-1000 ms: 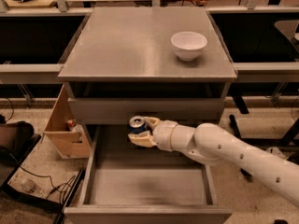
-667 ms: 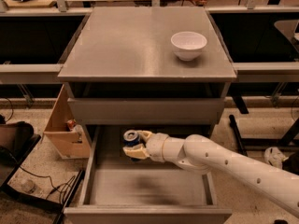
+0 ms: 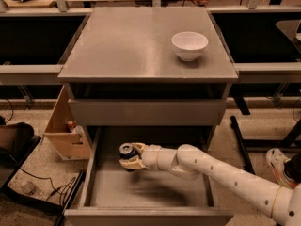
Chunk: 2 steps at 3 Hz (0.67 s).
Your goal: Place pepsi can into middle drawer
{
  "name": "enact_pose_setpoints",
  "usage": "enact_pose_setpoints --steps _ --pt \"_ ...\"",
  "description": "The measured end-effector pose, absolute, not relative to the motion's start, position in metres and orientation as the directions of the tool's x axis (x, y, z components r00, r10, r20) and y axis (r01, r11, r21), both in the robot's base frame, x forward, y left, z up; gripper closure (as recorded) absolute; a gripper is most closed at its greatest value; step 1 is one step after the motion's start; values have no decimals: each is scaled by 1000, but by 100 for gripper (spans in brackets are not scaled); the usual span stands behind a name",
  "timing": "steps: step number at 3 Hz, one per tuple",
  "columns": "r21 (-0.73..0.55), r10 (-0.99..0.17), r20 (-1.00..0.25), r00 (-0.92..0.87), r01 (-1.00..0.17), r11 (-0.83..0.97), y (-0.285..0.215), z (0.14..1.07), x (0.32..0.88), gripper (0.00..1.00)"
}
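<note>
In the camera view, the white arm's gripper (image 3: 129, 156) reaches from the right into the open, wide grey middle drawer (image 3: 146, 214), its jaws pinching the small dark-blue pepsi can (image 3: 126, 149) over the drawer's left rear, while a round white bowl (image 3: 189, 45) sits on the grey tabletop (image 3: 131, 46).

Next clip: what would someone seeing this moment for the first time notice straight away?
First, the white arm reaching in from the lower right, its gripper closed on the pepsi can over the left rear part of the open middle drawer. Next, the white bowl standing on the right side of the grey cabinet top.
</note>
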<state>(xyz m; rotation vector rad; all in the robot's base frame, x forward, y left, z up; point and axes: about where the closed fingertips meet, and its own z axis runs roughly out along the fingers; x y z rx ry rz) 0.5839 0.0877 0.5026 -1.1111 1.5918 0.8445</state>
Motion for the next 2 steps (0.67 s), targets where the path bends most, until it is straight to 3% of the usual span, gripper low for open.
enact_pose_setpoints --steps 2 --pt "45 -208 -973 -100 -966 255 103 447 583 100"
